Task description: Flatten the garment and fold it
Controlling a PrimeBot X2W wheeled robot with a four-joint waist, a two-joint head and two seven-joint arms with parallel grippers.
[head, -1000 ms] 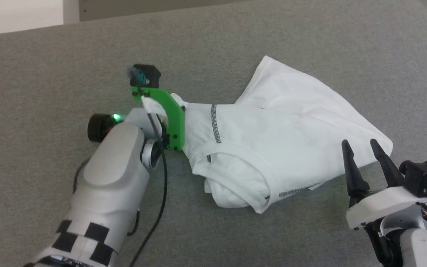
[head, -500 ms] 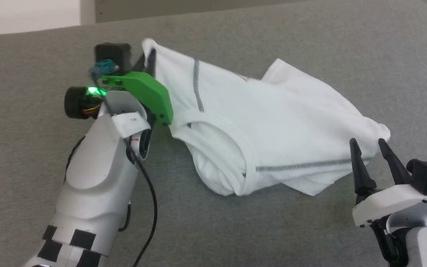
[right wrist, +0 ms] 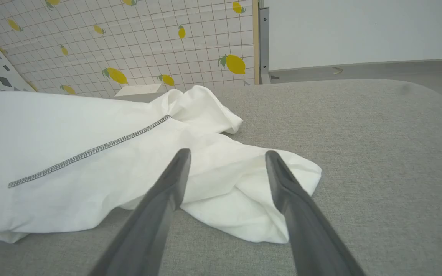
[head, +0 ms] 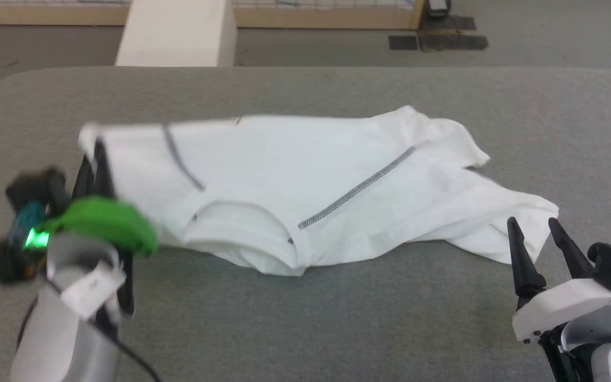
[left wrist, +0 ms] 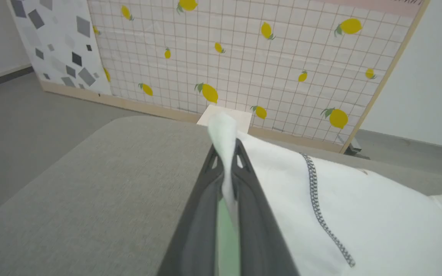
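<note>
Thin, limp and light, the garment (head: 305, 180) lies rumpled on the counter (head: 337, 329), its left end pinched in the closed left pincer (head: 92, 156); the right pincer (head: 531, 223) gapes empty beside its loose right corner, likely the next hold.

No readable text, label or number anywhere

1. This looks like a robot test room, dressed up a bit like a home.
2. There is a big grey cloth-covered table (head: 337, 318) with round corners.
3. Past its far edge stands a lemon-tile board (left wrist: 244, 57) in a wooden frame, like a pretend kitchen wall.
4. Beside it is a speckled board (left wrist: 52, 38).
5. The floor (left wrist: 14, 126) is plain grey and the wall (right wrist: 359, 30) is bare white.
6. A robot's right gripper (head: 531, 220) is by the table's near edge.
</note>
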